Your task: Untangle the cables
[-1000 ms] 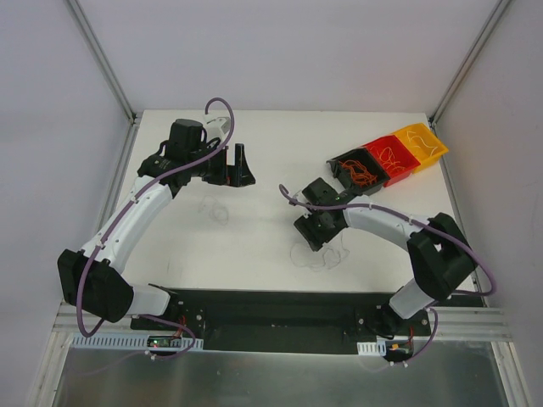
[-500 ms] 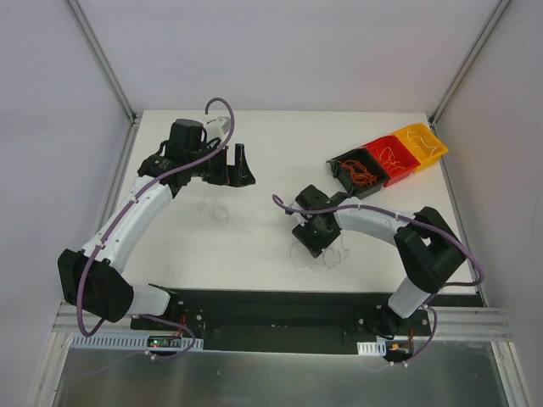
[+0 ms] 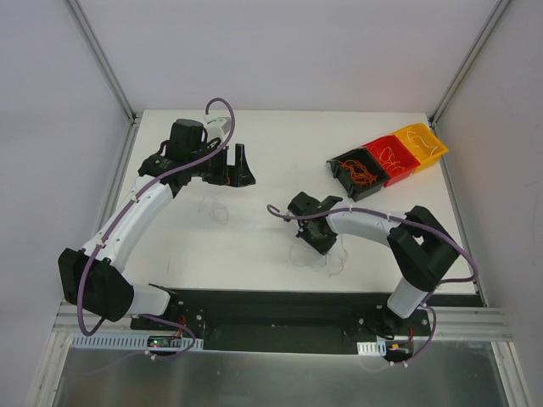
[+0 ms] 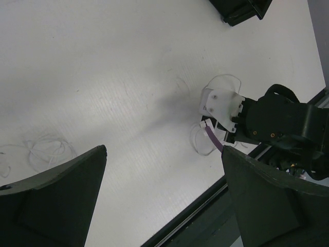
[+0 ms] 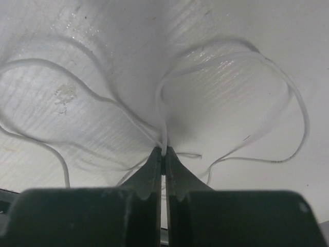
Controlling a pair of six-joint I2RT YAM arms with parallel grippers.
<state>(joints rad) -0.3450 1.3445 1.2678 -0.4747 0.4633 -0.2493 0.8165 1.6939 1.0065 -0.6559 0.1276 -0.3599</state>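
A small tangle of whitish-clear cables (image 3: 333,261) lies near the table's front edge, right of centre. My right gripper (image 3: 320,245) is down on it. In the right wrist view the gripper (image 5: 163,150) is shut, its tips pinching one white cable strand (image 5: 163,136) whose loops spread over the table on both sides. Another whitish cable coil (image 3: 217,210) lies alone left of centre, also seen in the left wrist view as a coil (image 4: 45,151). My left gripper (image 3: 233,170) hovers above the back left, wide open (image 4: 164,198) and holding nothing.
Three bins stand in a row at the back right: a black bin (image 3: 349,166) with orange wires, a red bin (image 3: 397,172) and a yellow bin (image 3: 431,153), each with thin wires inside. The black front rail (image 4: 205,206) runs along the near table edge.
My right gripper has stayed at the whitish tangle and shut on one strand. The left arm has not moved.
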